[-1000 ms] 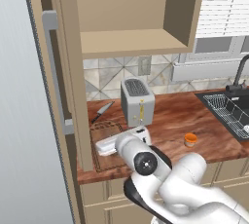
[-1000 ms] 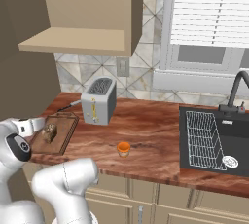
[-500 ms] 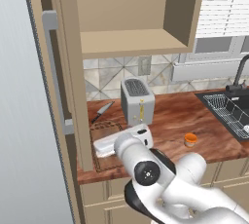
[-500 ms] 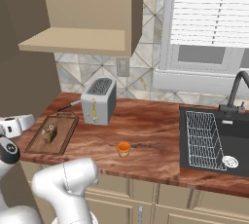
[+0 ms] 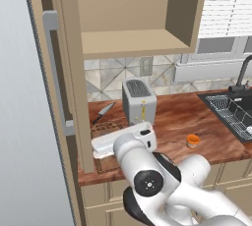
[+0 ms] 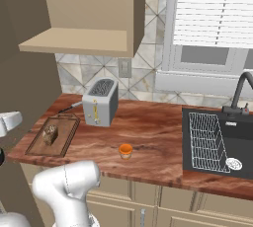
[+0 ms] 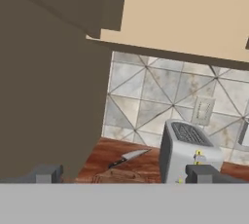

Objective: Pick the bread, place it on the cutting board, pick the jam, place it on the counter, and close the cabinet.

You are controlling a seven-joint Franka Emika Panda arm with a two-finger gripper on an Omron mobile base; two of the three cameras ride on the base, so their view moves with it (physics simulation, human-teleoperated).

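claw [image 7: 124, 173]: two dark tips apart, released, grasping nothing | small dark-brown bread lump [image 6: 49, 132]: lying on flat brown wooden cutting board [image 6: 37, 143] | small orange jam jar [image 6: 125, 150]: standing on reddish wood-grain desk [image 6: 153, 134], in front of grey toaster [image 6: 101, 101] | tan wall cabinet [image 5: 129, 42]: door [image 5: 55, 72] swung open

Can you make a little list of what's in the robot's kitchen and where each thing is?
bread: dark-brown crusty lump lying on the brown wooden cutting board
jam: small orange jar standing on the reddish wood counter
cabinet: tan wall cabinet, door open, shelf bare
toaster: silver toaster behind the board
knife: knife near the wall tiles
gripper: two dark fingertips apart, holding nothing
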